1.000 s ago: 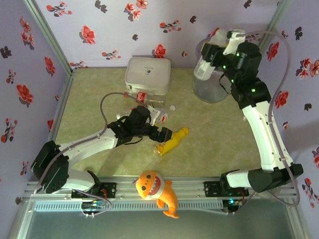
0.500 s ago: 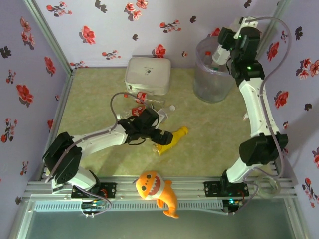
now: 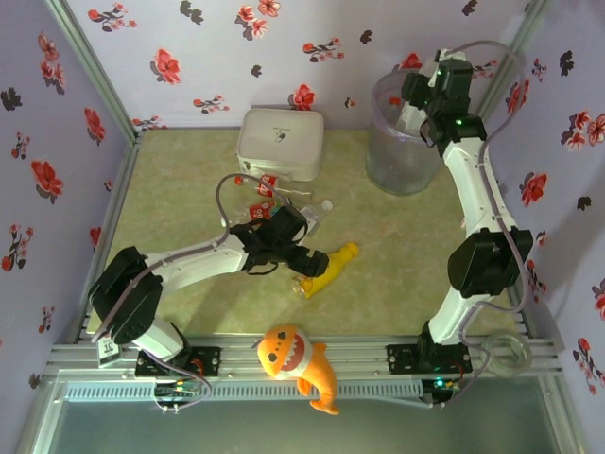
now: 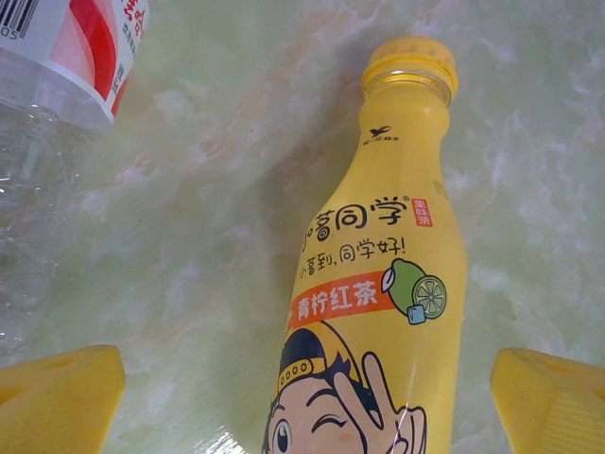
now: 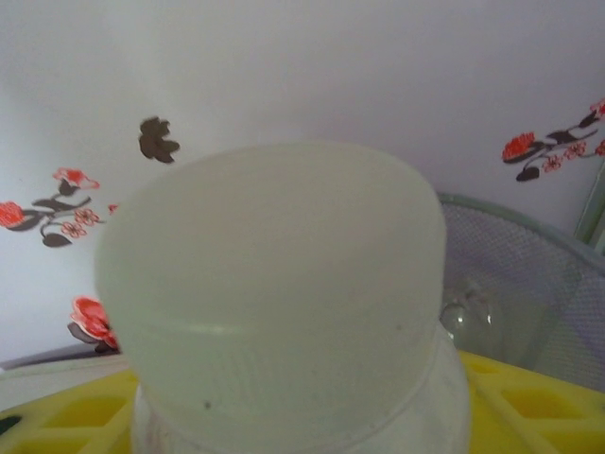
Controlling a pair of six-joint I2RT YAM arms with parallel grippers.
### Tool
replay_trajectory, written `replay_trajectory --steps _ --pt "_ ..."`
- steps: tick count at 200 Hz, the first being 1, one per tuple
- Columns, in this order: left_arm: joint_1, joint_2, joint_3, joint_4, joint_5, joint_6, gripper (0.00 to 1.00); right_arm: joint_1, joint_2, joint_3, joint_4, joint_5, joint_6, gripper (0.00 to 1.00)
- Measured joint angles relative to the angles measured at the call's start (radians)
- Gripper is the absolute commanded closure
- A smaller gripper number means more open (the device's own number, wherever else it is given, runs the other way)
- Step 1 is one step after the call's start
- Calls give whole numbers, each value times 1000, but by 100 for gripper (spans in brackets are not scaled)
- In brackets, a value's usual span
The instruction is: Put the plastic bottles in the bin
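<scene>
Gripping a white-capped bottle (image 5: 274,293), right pincer (image 3: 414,102) hangs over the bin (image 3: 392,175)

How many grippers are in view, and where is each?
2. The left gripper, open, straddles the yellow bottle on the table; the right gripper holds a white-capped bottle at the bin, far right.

The yellow bottle (image 4: 378,284) is smooth, glossy plastic with printed artwork, the clear bottle (image 4: 38,170) beside it is thin, crinkled transparent plastic under a shiny red-and-white wrap, and the bench (image 4: 208,236) beneath is a marbled pale-green sheet with a faint sheen. The left fingers (image 4: 57,402) are matt yellow plastic, one finely ribbed. The white-capped bottle (image 5: 274,284) has a milky, matt plastic cap, the bin (image 3: 392,161) is fine see-through mesh, and the shark (image 3: 295,357) is orange plush cloth.
</scene>
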Motion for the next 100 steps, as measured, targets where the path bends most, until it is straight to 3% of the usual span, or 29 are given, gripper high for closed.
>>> replay_trajectory --steps 63,100 --pt "0 12 0 -1 -3 3 0 -43 68 -47 -5 -28 53 64" --pt "-1 12 0 -1 -3 3 0 -64 111 -48 -21 -34 87 51"
